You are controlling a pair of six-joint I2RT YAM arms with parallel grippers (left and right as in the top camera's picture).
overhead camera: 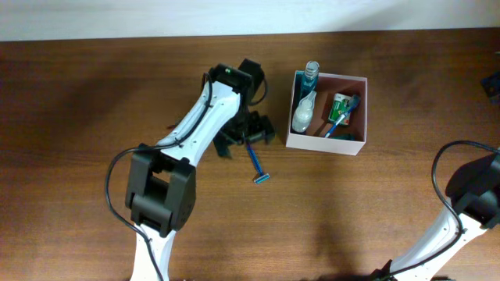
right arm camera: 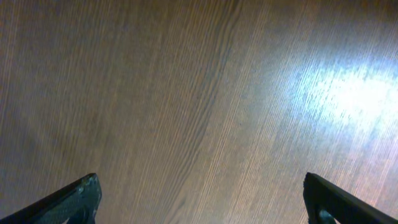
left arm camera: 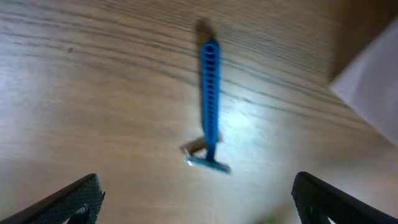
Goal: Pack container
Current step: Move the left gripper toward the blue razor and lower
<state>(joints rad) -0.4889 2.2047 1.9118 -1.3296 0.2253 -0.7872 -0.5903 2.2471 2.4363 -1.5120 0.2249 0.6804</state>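
So the left gripper (left arm camera: 196, 200) is spread wide above the blue plastic disposable razor (left arm camera: 210, 106), which lies flat on the brown wooden table (overhead camera: 94, 101), and it's touching nothing. The right gripper (right arm camera: 199, 199) is spread wide too, with nothing in it, just wood underneath. The square white-walled container (overhead camera: 324, 146) sits near the razor with toiletries (overhead camera: 305, 113) inside.

- Saw a brown wood-grain table (overhead camera: 70, 101) filling most of the overhead view.
- Noted a white strip (overhead camera: 117, 16) beyond its 12 o'clock edge.
- Caught a small dark object (overhead camera: 492, 84) cut off toward 3 o'clock; could not identify it.
- Found bright glare (right arm camera: 348, 93) on the wood at 2 o'clock in the right wrist view.
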